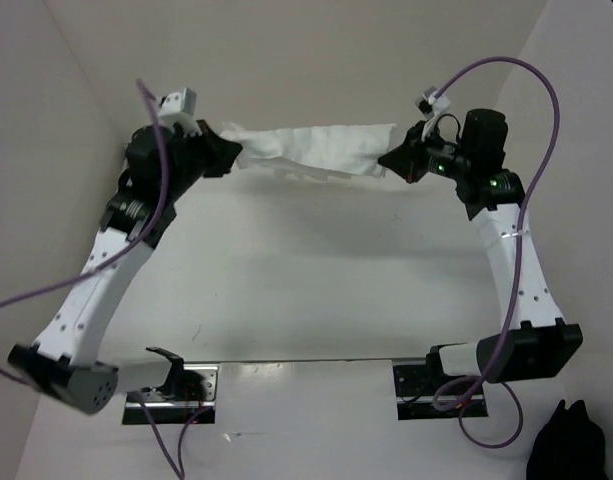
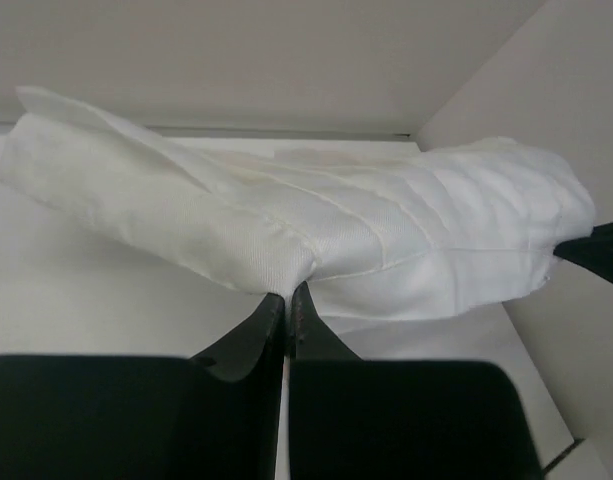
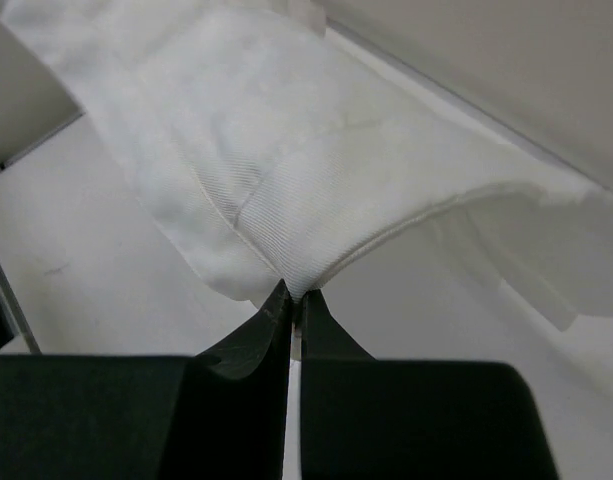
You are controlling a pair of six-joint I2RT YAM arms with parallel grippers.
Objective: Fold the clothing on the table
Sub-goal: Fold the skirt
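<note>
The garment (image 1: 311,150) hangs stretched as a loose, bunched band between our two sets of fingers, one end in each. It appears to be lifted off the bench (image 1: 306,270), with a shadow just below it, near the back wall (image 1: 316,50).

Our left fingers (image 1: 221,155) are pinched tight on a fold at the garment's lower edge. In the left wrist view, layers of fabric (image 2: 286,220) fan up and away from the tips (image 2: 261,325). Our right fingers (image 1: 396,160) are likewise clamped on a seamed edge, and the cloth (image 3: 316,180) spreads above and beyond the tips (image 3: 256,330). Part of it sags to the side of them.

We judge that we are early in the fold. The garment is picked up and pulled sideways, but it is not yet flat or doubled over.

The next move likely calls for both arms to work together. They would keep the span between the fingers taut and lower the hanging edge onto the bench. Then they would carry the gripped edge over it so the layers land squarely. Uneven pull could let the thin fabric twist or slip from a pinch.
</note>
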